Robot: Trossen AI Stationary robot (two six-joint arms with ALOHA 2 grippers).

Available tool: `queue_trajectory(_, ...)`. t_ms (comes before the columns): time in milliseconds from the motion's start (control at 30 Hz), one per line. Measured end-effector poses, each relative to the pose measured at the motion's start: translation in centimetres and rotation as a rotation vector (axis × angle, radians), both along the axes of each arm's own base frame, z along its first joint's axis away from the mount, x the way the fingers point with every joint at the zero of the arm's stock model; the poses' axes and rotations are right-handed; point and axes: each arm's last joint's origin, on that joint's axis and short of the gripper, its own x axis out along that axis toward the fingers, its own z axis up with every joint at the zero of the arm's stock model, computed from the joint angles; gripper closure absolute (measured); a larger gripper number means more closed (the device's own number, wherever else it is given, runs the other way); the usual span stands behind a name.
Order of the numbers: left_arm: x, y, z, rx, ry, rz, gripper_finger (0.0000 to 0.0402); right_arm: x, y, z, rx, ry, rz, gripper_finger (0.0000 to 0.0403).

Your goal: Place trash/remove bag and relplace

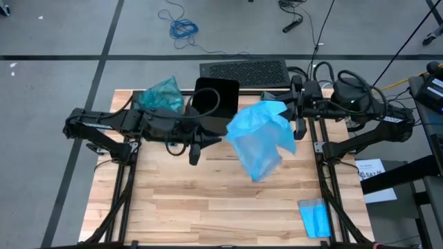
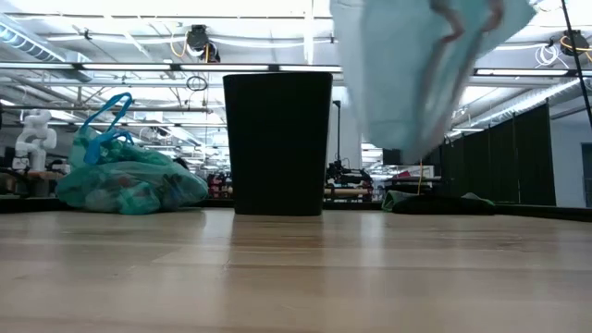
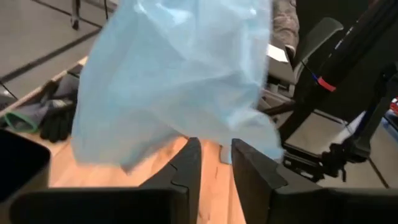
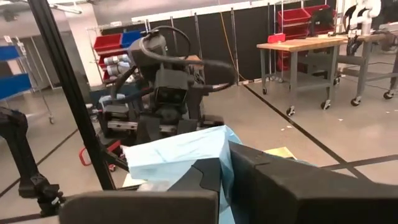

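My right end effector (image 4: 225,177) is clamped shut on the top edge of the sky-blue bag (image 1: 259,138). The bag hangs above the desk (image 1: 208,200), just right of centre, its lower end drooping toward 6 o'clock. In my right wrist view the plastic fills the gap between the fingers, so I cannot make out how much of the rim is pinched.

My left end effector (image 3: 214,165) sits at the bag's 9 o'clock, fingers a narrow gap apart and holding nothing; the bag billows just past the tips and hides most of what lies behind.

The bin (image 1: 216,104) stands at 12 o'clock, dark and unlined; its inside is too dark to read from above. The tied teal bag (image 1: 160,95) rests at the bin's 9 o'clock; the trash shows only as vague lumps through it. A folded blue bag (image 1: 315,217) lies at 4 o'clock, near the desk edge. Black gloves (image 3: 46,115) are partly cut off behind the bag.
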Motion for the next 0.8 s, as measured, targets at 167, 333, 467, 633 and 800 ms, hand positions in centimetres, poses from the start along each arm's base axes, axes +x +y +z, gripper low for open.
queue_trajectory(167, -0.1, -0.7, -0.1, -0.042, 0.01, -0.012, 0.0294, 0.4, -0.1, -0.5, -0.01, 0.078, -0.03, 0.0403)
queue_trajectory(333, -0.2, -1.6, -0.5, -0.159, 0.027, -0.005, 0.029, 1.4, -0.4, -0.9, -0.027, 0.146, -0.072, 0.0403)
queue_trajectory(467, 0.3, -2.4, -2.0, -0.235, 0.082, 0.007, 0.029, 1.8, -0.5, 0.6, -0.076, 0.127, -0.069, 0.0403)
queue_trajectory(633, 2.3, -3.6, -3.8, -0.226, 0.126, -0.006, 0.029, 2.2, -0.5, 3.3, -0.166, 0.159, -0.061, 0.0403)
queue_trajectory(800, 3.5, -4.0, -5.4, -0.272, 0.204, 0.007, 0.029, 2.0, -0.5, 6.1, -0.25, 0.192, -0.054, 0.0403)
